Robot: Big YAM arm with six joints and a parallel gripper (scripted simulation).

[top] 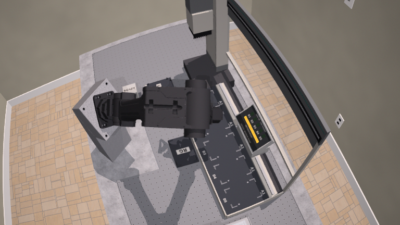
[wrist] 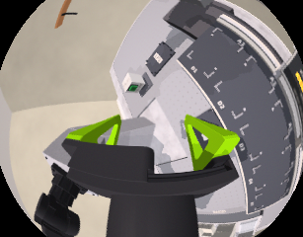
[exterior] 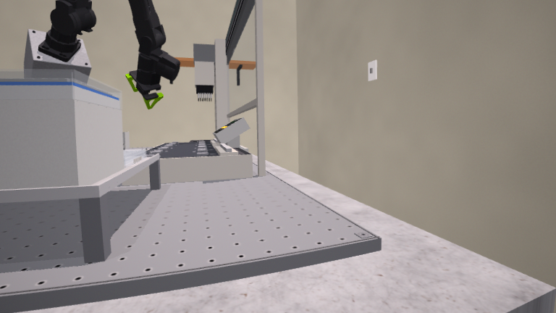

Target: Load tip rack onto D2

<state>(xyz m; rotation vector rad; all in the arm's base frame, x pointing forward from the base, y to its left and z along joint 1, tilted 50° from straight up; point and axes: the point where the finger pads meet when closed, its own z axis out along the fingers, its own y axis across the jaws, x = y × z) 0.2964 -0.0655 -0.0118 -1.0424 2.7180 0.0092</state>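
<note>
Gripper: (exterior: 145,88) green fingers spread fully wide, holding nothing, hanging high between the arm's base and the deck (top: 233,163).
Arm: folded over the base wedge (top: 88,122), hiding D2.
Tip rack: one on the shelf, at the left of the exterior view.
READY key: (top: 129,88) far left of the arm.
RG nest: (top: 183,151) left of the deck.

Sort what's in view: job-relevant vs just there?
Job-relevant:
gripper, open and empty, held high
deck with its corner brackets showing bare
READY key
RG nest
shelf frame with a tip rack on it

Just there:
pipetting head
status panel
wall plate
</note>
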